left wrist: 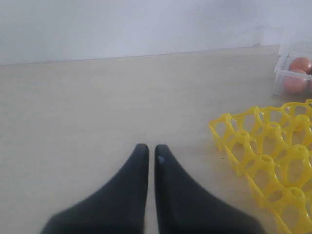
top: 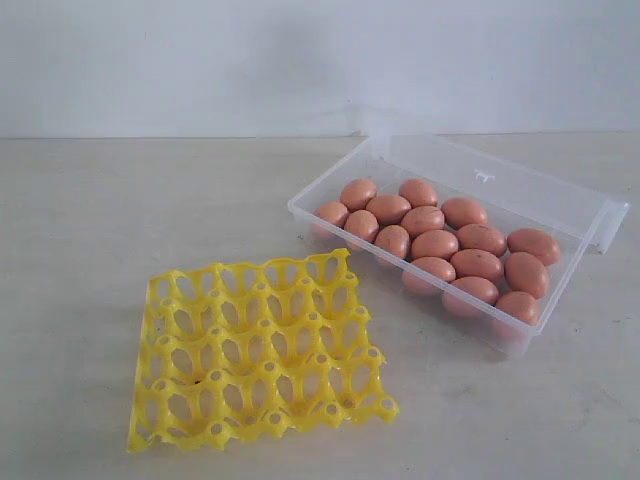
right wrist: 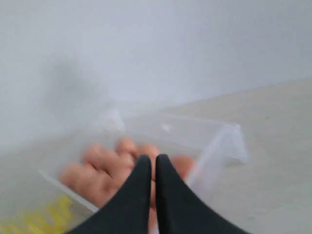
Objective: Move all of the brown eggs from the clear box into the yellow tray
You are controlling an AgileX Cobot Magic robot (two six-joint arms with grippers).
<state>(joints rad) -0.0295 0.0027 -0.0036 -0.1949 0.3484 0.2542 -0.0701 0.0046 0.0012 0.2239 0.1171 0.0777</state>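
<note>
Surface [top: 90, 250]: pale and matte, running back to a white wall [top: 200, 60].
Box [top: 296, 206]: stood on the right, far half of the surface, set at a slant so that one corner pointed toward the tray.
Lid [top: 520, 190]: swung open and leaned back along the far side of the box, with a small latch tab [top: 484, 177] at its middle.
Eggs [top: 434, 244]: sixteen could be counted, all lying on their sides inside the box, packed in loose rows and mostly touching their neighbours.
Tray [top: 255, 350]: lay flat on the near left of the surface; its far right corner came near the box without touching it.
Left hand [left wrist: 151, 148]: its two dark fingers [left wrist: 131, 185] were pressed together with only a thin slit between them and gripped nothing. It hung above bare surface, the tray's edge just beside it, and a corner of the box with two eggs showed beyond the tray.
Right hand [right wrist: 151, 160]: fingers pressed together, nothing between them. It pointed almost level toward the box with the eggs ahead of its tips; the view was blurred, but the tips touched no egg.
</note>
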